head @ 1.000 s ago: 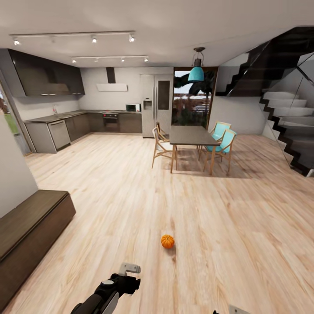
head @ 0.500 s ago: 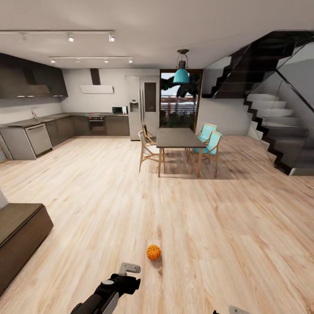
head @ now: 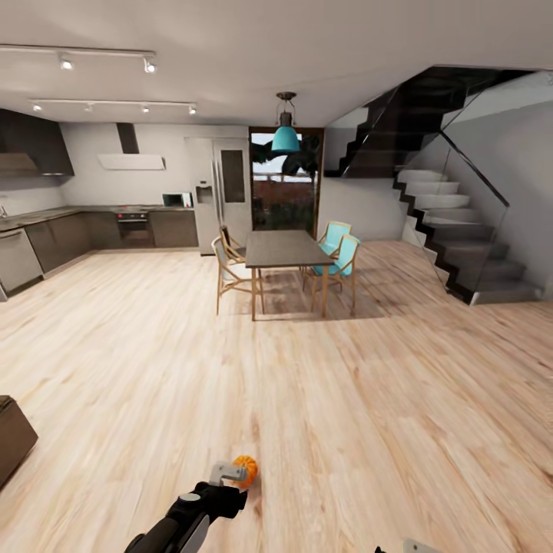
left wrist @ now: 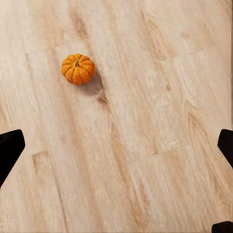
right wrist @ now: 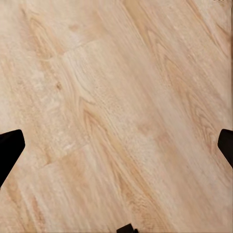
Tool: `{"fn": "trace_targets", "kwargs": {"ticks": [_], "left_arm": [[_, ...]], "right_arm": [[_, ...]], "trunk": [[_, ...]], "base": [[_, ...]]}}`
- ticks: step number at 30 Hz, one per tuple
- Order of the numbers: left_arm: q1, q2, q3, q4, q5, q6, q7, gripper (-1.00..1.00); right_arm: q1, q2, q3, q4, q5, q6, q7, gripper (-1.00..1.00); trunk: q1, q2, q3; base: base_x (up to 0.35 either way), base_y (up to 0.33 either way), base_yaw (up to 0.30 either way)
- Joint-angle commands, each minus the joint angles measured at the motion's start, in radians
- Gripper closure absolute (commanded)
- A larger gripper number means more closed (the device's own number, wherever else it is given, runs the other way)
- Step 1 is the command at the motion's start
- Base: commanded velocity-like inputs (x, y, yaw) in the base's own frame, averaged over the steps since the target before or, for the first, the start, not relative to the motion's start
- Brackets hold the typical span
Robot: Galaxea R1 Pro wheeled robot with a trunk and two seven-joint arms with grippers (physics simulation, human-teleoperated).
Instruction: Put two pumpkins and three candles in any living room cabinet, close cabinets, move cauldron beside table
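Pale wood floor (head: 369, 399) runs across the whole open room, its planks bare and well lit. At the far side stands a dining table (head: 286, 247) with a dark top, wooden chairs (head: 229, 270) on one side and turquoise chairs (head: 342, 257) on the other, under a turquoise hanging lamp (head: 285, 139). Dark kitchen cupboards (head: 61, 234) line the far left wall, with a tall fridge (head: 219, 192) beside them. A dark staircase (head: 453, 230) with a glass side climbs at the right. At the left edge of my head view I note the corner of a low dark-brown cabinet (head: 11, 438).

One pumpkin (head: 246, 469), small, orange and ribbed, sits on the floor close in front of me, just beyond my left arm (head: 188, 511) and partly covered by its grey end piece. In my left wrist view the same pumpkin (left wrist: 77, 68) rests upright on the planks, stalk upward, well clear of my left gripper (left wrist: 116, 150). That gripper's fingers (left wrist: 9, 148) stand wide apart at the edges of the view, with nothing between them but floor.

My right gripper (right wrist: 116, 150) is likewise spread wide and empty, its fingers (right wrist: 9, 145) framing bare planks.
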Motion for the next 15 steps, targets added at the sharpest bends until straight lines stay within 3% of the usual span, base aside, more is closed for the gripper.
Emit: {"fn": "trace_targets", "kwargs": {"ticks": [1, 6, 15], "left_arm": [[-0.001, 0.001, -0.004, -0.002, 0.01, 0.004, 0.008, -1.0], [-0.001, 0.001, -0.004, -0.002, 0.01, 0.004, 0.008, -1.0], [-0.001, 0.001, -0.004, -0.002, 0.01, 0.004, 0.008, -1.0]], "right_arm": [[-0.001, -0.002, 0.008, -0.001, -0.009, 0.0, -0.008, -1.0], [-0.001, -0.001, 0.008, -0.001, -0.008, 0.0, -0.008, -1.0], [-0.001, 0.006, 0.009, -0.003, -0.009, 0.001, -0.009, -1.0]], "trunk": [[0.001, -0.001, 0.0], [0.001, -0.001, 0.004], [0.001, -0.001, 0.005]], "base": [[0.268, -0.008, -0.223], [0.275, -0.003, -0.174], [0.296, 0.0, -0.023]]}}
